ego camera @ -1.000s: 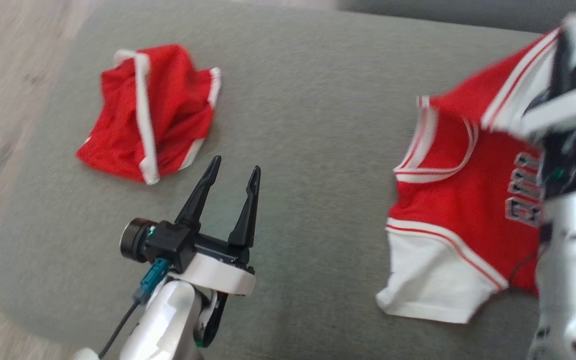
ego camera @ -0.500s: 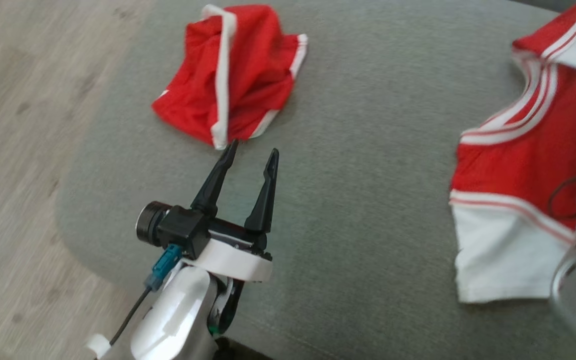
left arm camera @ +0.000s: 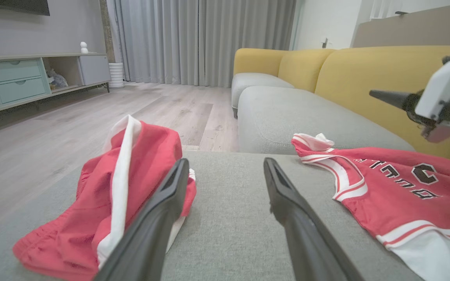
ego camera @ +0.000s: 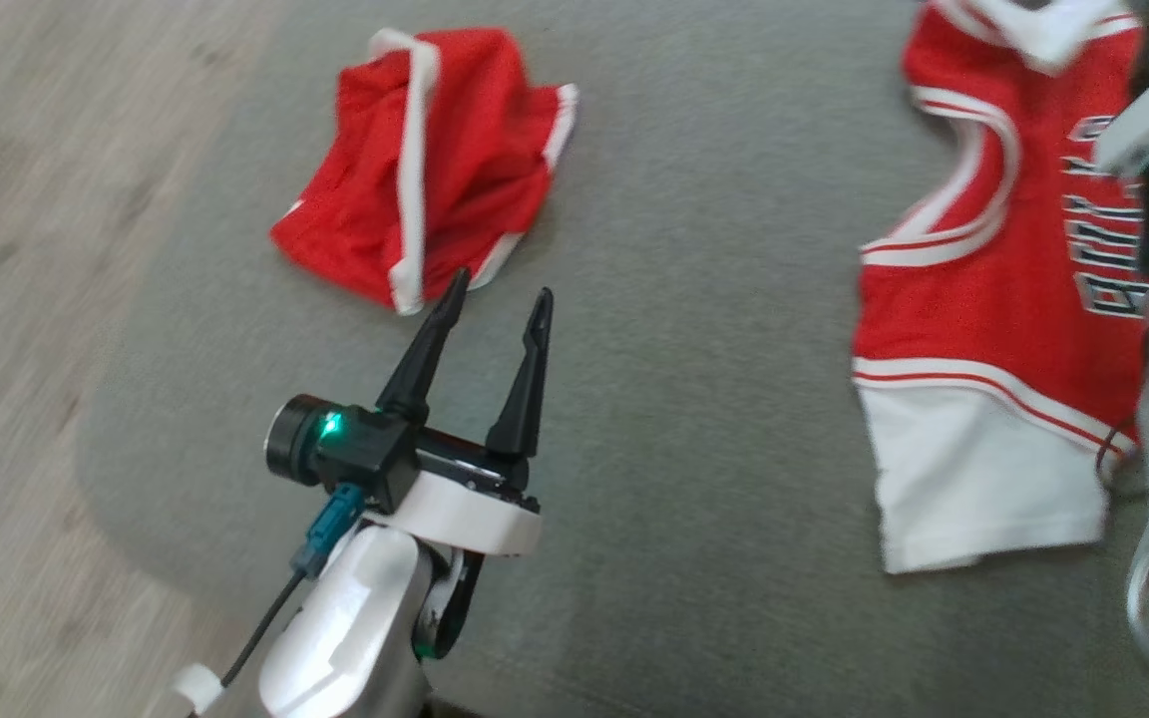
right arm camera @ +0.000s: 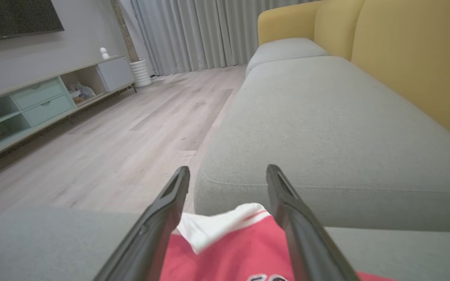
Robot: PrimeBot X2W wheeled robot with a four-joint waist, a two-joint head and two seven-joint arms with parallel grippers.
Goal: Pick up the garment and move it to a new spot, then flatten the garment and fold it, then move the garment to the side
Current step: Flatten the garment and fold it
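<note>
A: Supporting surface?
B: Grey upholstered cushion [ego camera: 694,299], its rounded corner toward the pale wooden floor [ego camera: 26,249].
A: Lying directly on it?
B: (a) Red shorts [ego camera: 435,170] with white trim, crumpled, near the cushion's left edge. (b) Red jersey [ego camera: 973,299] with white hem and dark lettering, spread fairly flat at the right. The two lie well apart, with bare fabric between them
</note>
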